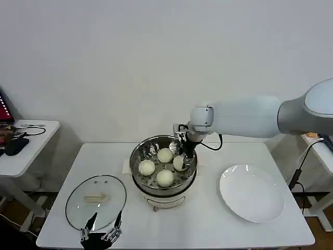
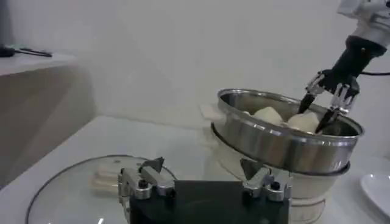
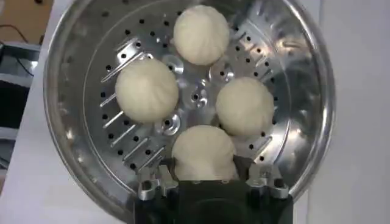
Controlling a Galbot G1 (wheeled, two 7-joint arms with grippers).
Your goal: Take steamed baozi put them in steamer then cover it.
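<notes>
Baozi fill the steamer (image 1: 163, 169): four soft, off-white buns sit on its perforated floor, and the right gripper (image 3: 205, 181) hangs just over the one nearest the rim on the robot's right, its jaws spread to either side of that bun (image 3: 204, 152). Whether the pads touch the dough or have let go I cannot tell; nothing looks squeezed or dented. The other three baozi (image 1: 165, 154) lie spaced apart, with clear gaps between them, around the centre of the basket. The steamer itself stands on its white electric base in the middle of the table (image 1: 208, 221), with a flat white plate (image 1: 252, 192), now bare, off to the robot's right. To the left lies the cover (image 1: 95, 202), flat on the table with its small white handle (image 1: 95, 198) up, and the left gripper (image 1: 101, 229) waits at the near edge of the glass with its jaws wide apart and holding nothing. With all buns apparently in, covering looks like what remains. The lid is likely heavy for its size, stiff, smooth and breakable; the oblong handle is the sensible place to pinch, since the steel rim lies flush on the table and the glass would slip. The buns are light and easily marked, so a gentle release matters.
</notes>
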